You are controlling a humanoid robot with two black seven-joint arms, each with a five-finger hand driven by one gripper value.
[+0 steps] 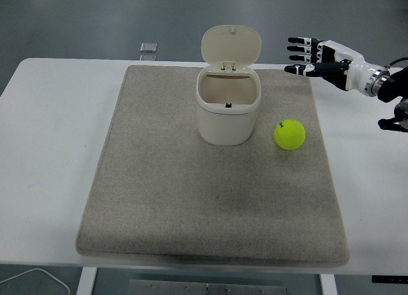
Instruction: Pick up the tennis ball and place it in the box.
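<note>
On the grey mat (191, 199) that covers most of the white surface (51, 148) stand the two things of the task: one tennis ball (289, 134) and one box (227, 107) (a cream, round-cornered bin rather than a box in the strict sense). The ball rests on the mat just beside the box, on the robot's right and apart from its wall — a placement that leaves room, it would seem, for fingers to close around it without knocking the box. The hinged lid (231, 46) stands upright at the far rim, so the mouth is open to receive the ball from above; the inside appears empty.

One right hand (322, 57) hovers over the far right corner of the mat, beyond the ball and well apart from it, fingers spread and extended leftward, holding nothing — a posture that suits an approach before a grasp. The ball is not yet picked up, so the whole task remains.

One small light-grey object (148, 48) lies at the far edge of the surface; too small to identify. One white cable (35, 276) loops below the near left corner.

Count: one ball, one box, one lid, one mat, one hand in view.
</note>
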